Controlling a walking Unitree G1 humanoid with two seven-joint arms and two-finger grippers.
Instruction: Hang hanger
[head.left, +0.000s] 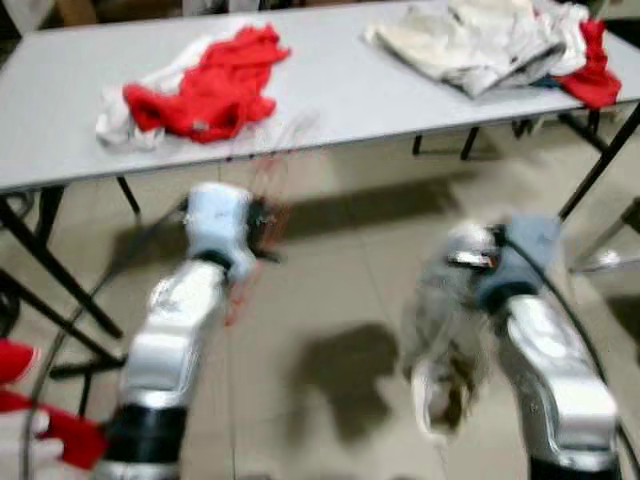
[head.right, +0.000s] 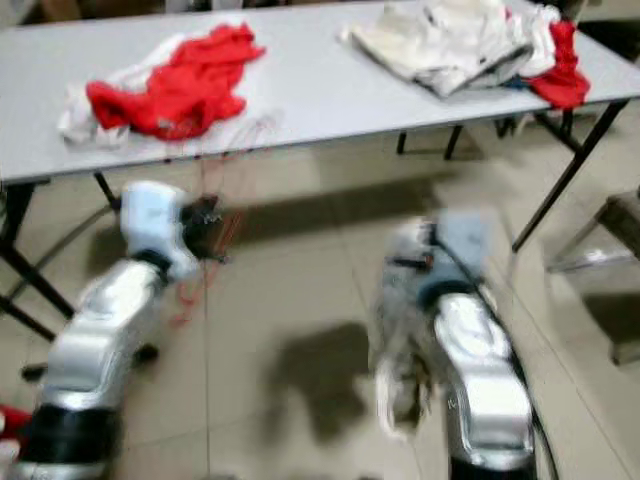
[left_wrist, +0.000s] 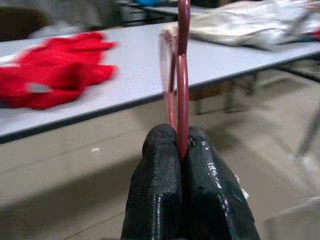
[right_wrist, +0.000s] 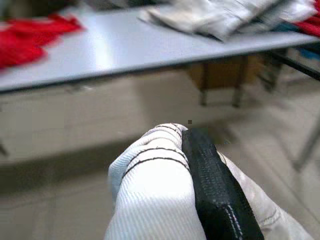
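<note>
My left jaws (left_wrist: 182, 150) were clenched on the thin red hanger (left_wrist: 181, 90), light, stiff, slippery wire best pinched at its lower bar, near the worktop (head.left: 330, 90); right jaws (right_wrist: 200, 165) gripped pale, limp cloth (right_wrist: 150, 190).

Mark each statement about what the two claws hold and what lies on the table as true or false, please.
1. The left claw is shut on a red hanger. True.
2. The right claw holds a red shirt. False: it grips a whitish garment with thin dark stripes.
3. A red and white heap of clothes lies on the grey table. True.
4. The pale heap of clothes lies on the floor. False: it lies on the table.
5. The hanger rests on the table. False: it is held in the air before the table edge.
</note>
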